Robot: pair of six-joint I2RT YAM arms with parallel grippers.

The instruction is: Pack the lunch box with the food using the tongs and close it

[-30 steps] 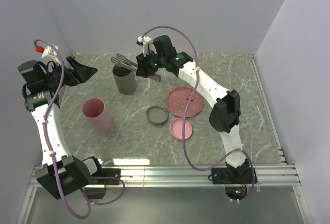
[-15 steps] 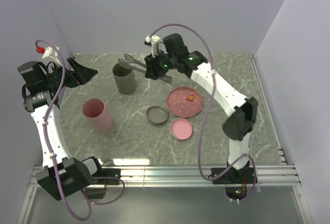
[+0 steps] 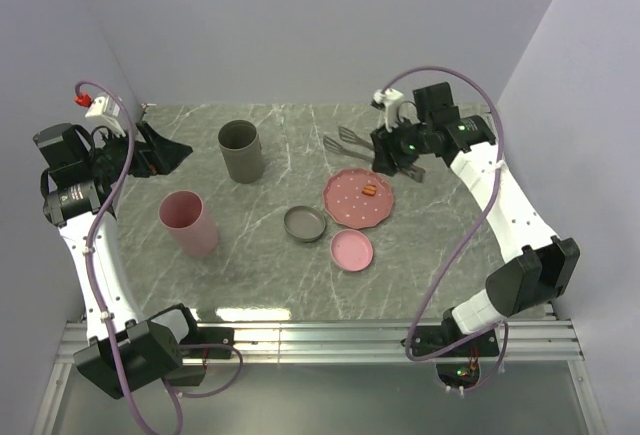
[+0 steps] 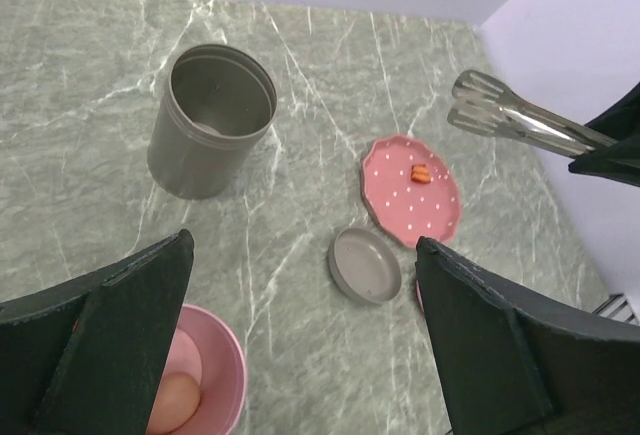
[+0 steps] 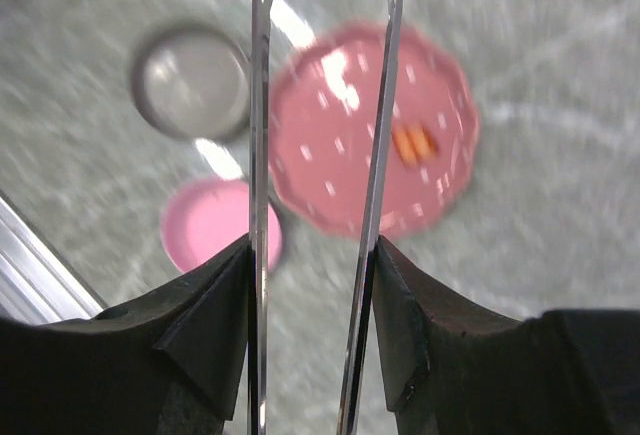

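- Green-veined marble table (image 3: 450,245) is enclosed by plain lavender walls on three sides.
- Left gripper (image 3: 165,147) is held at the far left of the table. Its jaws are spread wide and nothing is between them.
- Right gripper (image 3: 393,153) is positioned at the far right, just beyond the pink dotted plate (image 3: 345,205). Its jaws are closed on the tongs (image 3: 348,140).
- In the right wrist view, one finger (image 5: 215,315) is pressed against the outside of each tong arm. A gap is left between the two arms.
- The tongs are carried clear of the table, and the flattened tips are pointed left, past the plate's far edge.
- Orange sausage bits (image 3: 369,191) are located on the plate, right of its centre, just right of the tongs in the right wrist view.
- A peach egg-shaped piece (image 4: 172,402) is seen inside the pink cup (image 3: 188,223), which is set upright at the near left.
- A grey canister (image 3: 240,151) is placed upright behind the pink cup, well apart from it, and is uncovered.
- A shallow grey lid (image 3: 305,223) is laid just left of the plate.
- A pink lid (image 3: 352,249) is laid just in front of the plate. Whether it touches the rim cannot be told.
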